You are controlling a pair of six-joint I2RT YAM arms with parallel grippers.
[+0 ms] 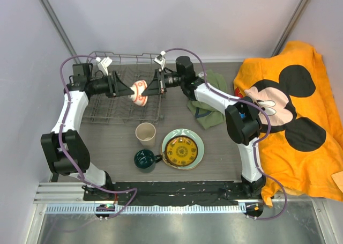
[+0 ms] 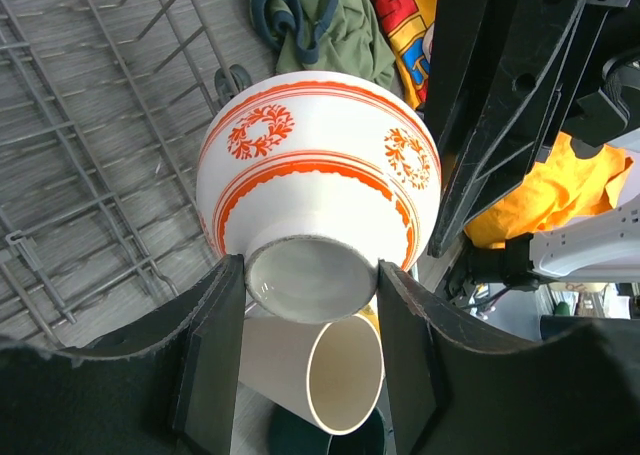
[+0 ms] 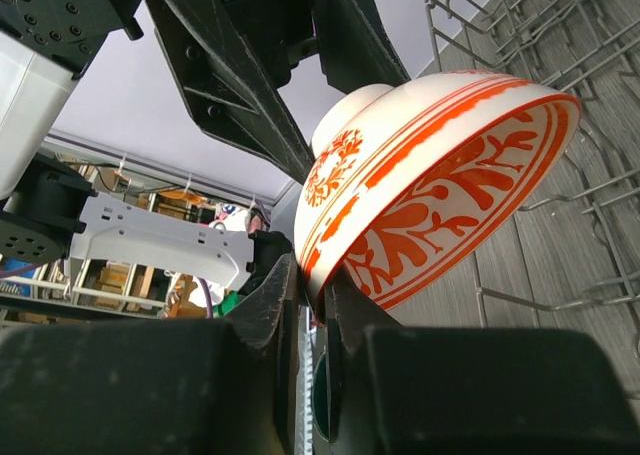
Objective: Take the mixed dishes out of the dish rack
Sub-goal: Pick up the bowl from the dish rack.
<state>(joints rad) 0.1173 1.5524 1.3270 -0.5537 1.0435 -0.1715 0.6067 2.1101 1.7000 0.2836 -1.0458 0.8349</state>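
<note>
The red-and-white bowl [image 1: 138, 91] is glazed and rigid, and likely light, slippery and easy to chip. It hangs on its side between both sets of jaws: the left jaws clasp its foot ring, the right jaws pinch its thin rim. The rack [image 1: 99, 115] lies below them.

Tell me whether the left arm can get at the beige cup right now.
Probably not yet: the left gripper is clamped on the red-and-white bowl above the dish rack. The beige cup stands in the open, nothing over it.
</note>
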